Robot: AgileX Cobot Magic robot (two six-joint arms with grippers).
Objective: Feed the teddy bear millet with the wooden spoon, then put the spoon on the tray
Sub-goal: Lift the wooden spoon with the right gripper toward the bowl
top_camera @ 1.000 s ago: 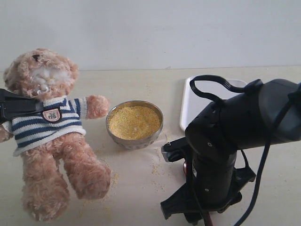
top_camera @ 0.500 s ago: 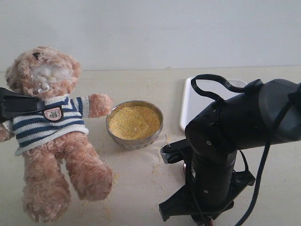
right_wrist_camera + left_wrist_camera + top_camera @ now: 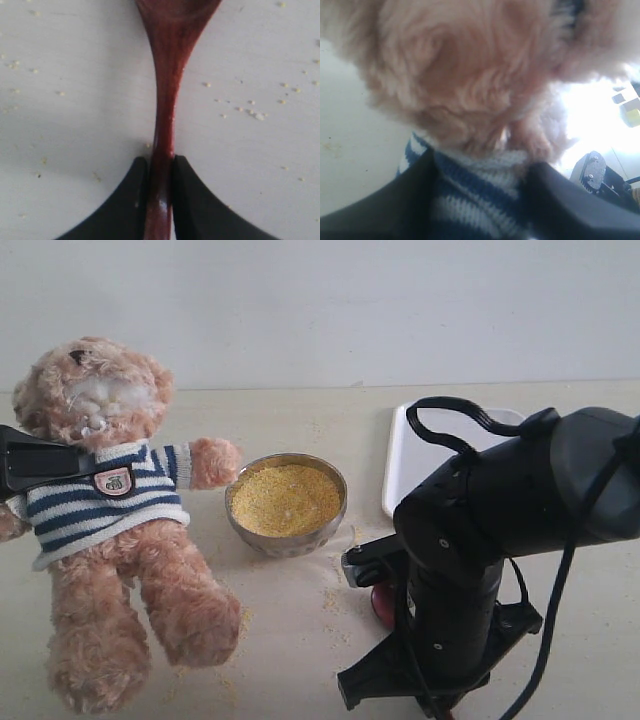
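Observation:
The teddy bear (image 3: 120,540) is held up off the table at the left, and its fur and striped shirt (image 3: 475,190) fill the left wrist view. My left gripper (image 3: 482,200) is shut on the bear at the shirt collar, and it shows in the exterior view as a black bar (image 3: 60,462). The millet (image 3: 285,498) fills a round metal bowl (image 3: 245,532) at the middle. My right gripper (image 3: 160,170) is shut on the thin handle of the wooden spoon (image 3: 167,75), which lies on the table. The spoon's round end (image 3: 382,605) peeks out beside the right arm (image 3: 470,560). The white tray (image 3: 405,465) lies behind that arm, partly hidden.
Loose millet grains (image 3: 255,114) are scattered on the tabletop round the spoon and in front of the bowl (image 3: 335,595). The right arm's bulk and its black cable (image 3: 450,415) cover the table's front right. A pale wall runs behind the table.
My right gripper's jaws have closed onto the spoon handle. The spoon's round end now shows more beside the right arm. The bear has shifted slightly.

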